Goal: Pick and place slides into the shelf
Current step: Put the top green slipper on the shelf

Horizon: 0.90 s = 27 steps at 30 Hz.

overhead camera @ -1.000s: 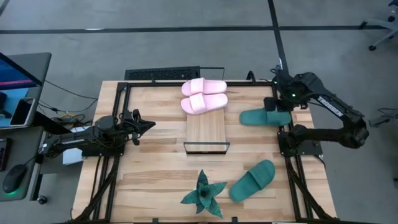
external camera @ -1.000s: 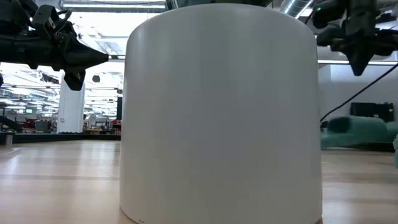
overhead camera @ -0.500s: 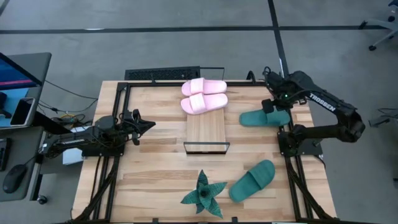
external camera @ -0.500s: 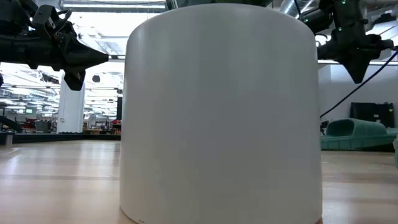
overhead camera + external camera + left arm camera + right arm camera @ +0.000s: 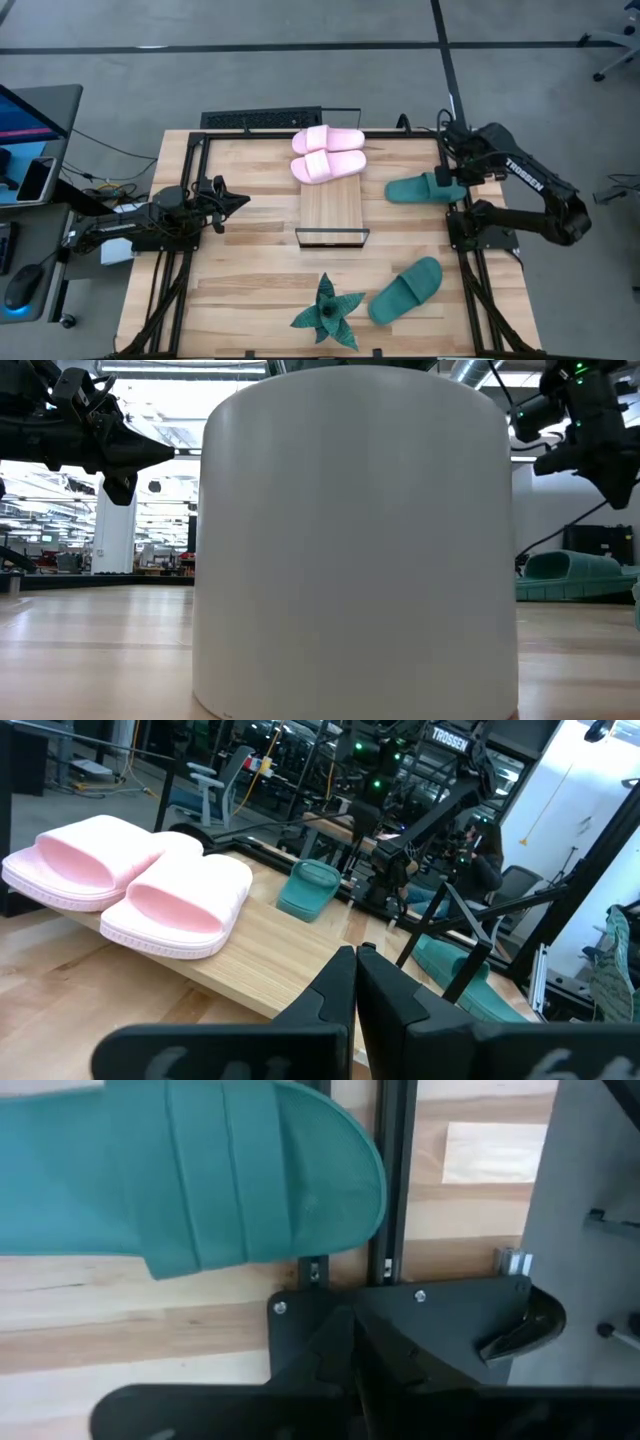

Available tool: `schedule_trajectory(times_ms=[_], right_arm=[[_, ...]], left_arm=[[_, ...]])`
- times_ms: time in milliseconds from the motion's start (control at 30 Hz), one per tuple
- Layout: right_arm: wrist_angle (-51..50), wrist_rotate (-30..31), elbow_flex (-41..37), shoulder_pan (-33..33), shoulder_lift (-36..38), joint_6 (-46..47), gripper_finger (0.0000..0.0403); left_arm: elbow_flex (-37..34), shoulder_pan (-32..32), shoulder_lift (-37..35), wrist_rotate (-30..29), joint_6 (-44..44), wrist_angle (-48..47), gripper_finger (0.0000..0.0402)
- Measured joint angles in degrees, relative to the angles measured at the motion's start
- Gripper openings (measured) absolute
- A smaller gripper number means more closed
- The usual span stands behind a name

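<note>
High view: two pink slides (image 5: 327,153) are sitting side by side on the far end of the shelf (image 5: 332,210), which is lying mid-bench (image 5: 250,260). One teal slide (image 5: 425,187) is lying on the bench right of the shelf, its toe end at the right edge. The second teal slide (image 5: 406,289) is lying near the front right, beside the green plant (image 5: 328,311). Right claw (image 5: 458,172) is hanging over the toe end of the far teal slide, fingers pinched together, gripping nothing. Left claw (image 5: 238,199) is parked over the bench's left side, well apart from the shelf, fingers together, empty.

Low view: a big white cylinder (image 5: 355,540) is blocking most of the frame. Left claw (image 5: 150,456) is showing upper left, right claw (image 5: 612,485) upper right, above the teal slide (image 5: 578,575) resting on the bench.

Left wrist view: left fingers (image 5: 350,995) are pressing together. Pink slides (image 5: 135,880) are sitting on the shelf board; a teal slide (image 5: 310,888) is lying beyond them.

Right wrist view: right fingers (image 5: 345,1345) are closed up, hanging over the black frame bracket (image 5: 400,1315). The teal slide (image 5: 200,1175) is lying just past it, not touching the claw.
</note>
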<state>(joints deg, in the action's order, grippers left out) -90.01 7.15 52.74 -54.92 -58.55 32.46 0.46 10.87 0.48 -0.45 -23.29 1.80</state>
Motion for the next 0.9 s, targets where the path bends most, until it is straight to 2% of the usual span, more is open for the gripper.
schedule_trajectory(times_ms=[100, 300, 500, 667, 900], right_arm=[[0.3, -2.0, -0.6, 0.1, 0.2, -0.1, 0.0040], [3.2, -3.6, -0.6, 0.1, 0.1, -0.8, 0.0128], [7.4, -9.6, -0.5, 0.1, -1.1, -1.3, 0.0199], [10.6, -11.8, -0.5, 0.6, -3.7, 1.0, 0.0217], [10.1, -8.3, -0.5, 5.6, -8.0, 5.1, 0.0204]], left_arm=[[0.0, 0.0, 0.0, 0.0, 0.0, 0.0, 0.0000], [0.0, 0.0, 0.0, 0.0, 0.0, 0.0, 0.0000], [0.0, 0.0, 0.0, 0.0, 0.0, 0.0, 0.0000], [0.0, 0.0, 0.0, 0.0, 0.0, 0.0, 0.0000], [0.0, 0.0, 0.0, 0.0, 0.0, 0.0, 0.0000]])
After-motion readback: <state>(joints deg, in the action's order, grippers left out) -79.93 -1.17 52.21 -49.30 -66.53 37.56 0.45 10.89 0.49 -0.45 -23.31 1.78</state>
